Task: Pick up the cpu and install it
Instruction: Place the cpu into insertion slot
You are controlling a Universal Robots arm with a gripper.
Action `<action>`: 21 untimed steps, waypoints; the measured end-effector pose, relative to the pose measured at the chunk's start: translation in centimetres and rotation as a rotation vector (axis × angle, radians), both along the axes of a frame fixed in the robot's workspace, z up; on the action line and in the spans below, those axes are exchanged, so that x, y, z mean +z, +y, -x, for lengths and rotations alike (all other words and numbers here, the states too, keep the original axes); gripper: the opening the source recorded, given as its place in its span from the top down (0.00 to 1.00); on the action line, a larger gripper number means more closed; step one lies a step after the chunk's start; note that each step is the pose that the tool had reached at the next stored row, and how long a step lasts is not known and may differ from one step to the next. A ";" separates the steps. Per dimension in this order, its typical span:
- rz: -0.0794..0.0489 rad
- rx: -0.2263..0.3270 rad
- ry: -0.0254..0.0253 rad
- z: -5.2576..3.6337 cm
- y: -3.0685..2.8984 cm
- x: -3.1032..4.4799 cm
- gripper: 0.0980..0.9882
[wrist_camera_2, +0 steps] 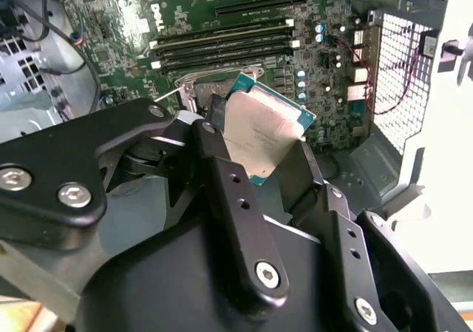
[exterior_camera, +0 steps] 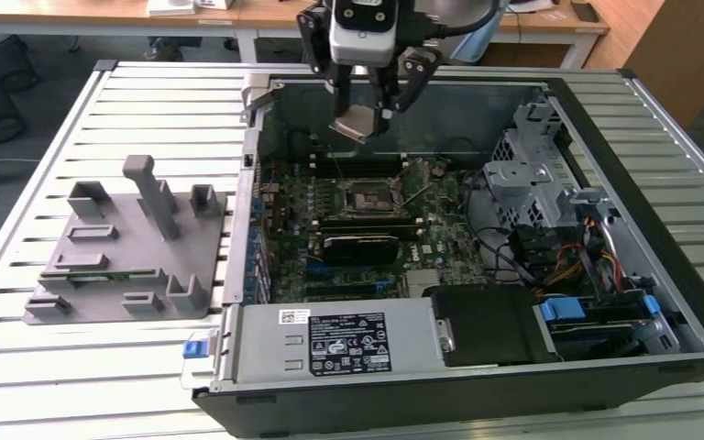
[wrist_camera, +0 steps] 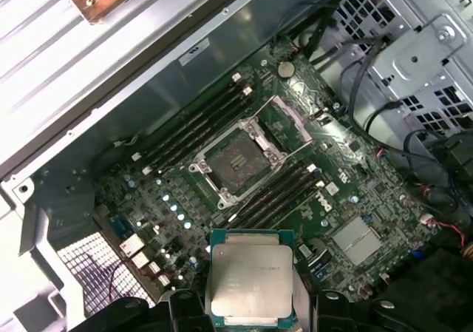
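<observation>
Small flat square silvery-grey cpu [exterior_camera: 358, 126] [wrist_camera_2: 262, 136] [wrist_camera: 250, 280]: held tilted, clamped between black jaws, suspended above green motherboard [wrist_camera: 336, 143] inside open black computer case [exterior_camera: 450, 403]. Square metal-framed socket [wrist_camera: 238, 157] was left uncovered, well apart.

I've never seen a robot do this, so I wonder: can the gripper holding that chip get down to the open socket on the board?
Probably yes. The gripper holds the cpu above the open case, the socket lies uncovered, and nothing shows between them.
</observation>
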State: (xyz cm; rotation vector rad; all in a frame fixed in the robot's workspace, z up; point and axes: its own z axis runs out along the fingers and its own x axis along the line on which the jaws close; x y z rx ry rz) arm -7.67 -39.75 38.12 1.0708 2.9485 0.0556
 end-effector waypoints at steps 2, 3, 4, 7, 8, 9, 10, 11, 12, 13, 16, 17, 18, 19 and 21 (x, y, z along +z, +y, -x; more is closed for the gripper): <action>0.000 -0.028 0.0000 0.00 0.01 -0.05 0.52; 0.000 -0.042 0.0000 0.00 0.02 -0.07 0.52; 0.001 -0.055 0.0000 0.00 0.03 -0.08 0.52; 0.001 -0.097 0.0000 0.00 0.05 -0.15 0.52; 0.001 -0.109 0.0000 0.00 0.06 -0.17 0.52; 0.001 -0.121 -0.0001 0.00 0.07 -0.20 0.52; 0.001 -0.134 -0.0001 0.00 0.08 -0.23 0.52; 0.001 -0.147 0.0000 0.00 0.10 -0.25 0.52; 0.001 -0.160 0.0000 0.00 0.11 -0.27 0.52; 0.001 -0.173 0.0000 0.00 0.12 -0.30 0.52; 0.001 -0.215 -0.0001 0.00 0.14 -0.37 0.52; 0.001 -0.228 -0.0001 0.00 0.15 -0.39 0.52; 0.001 -0.241 -0.0001 0.00 0.16 -0.41 0.52; 0.001 -0.255 -0.0001 0.00 0.16 -0.43 0.52; 0.002 -0.290 0.0000 0.00 0.17 -0.53 0.52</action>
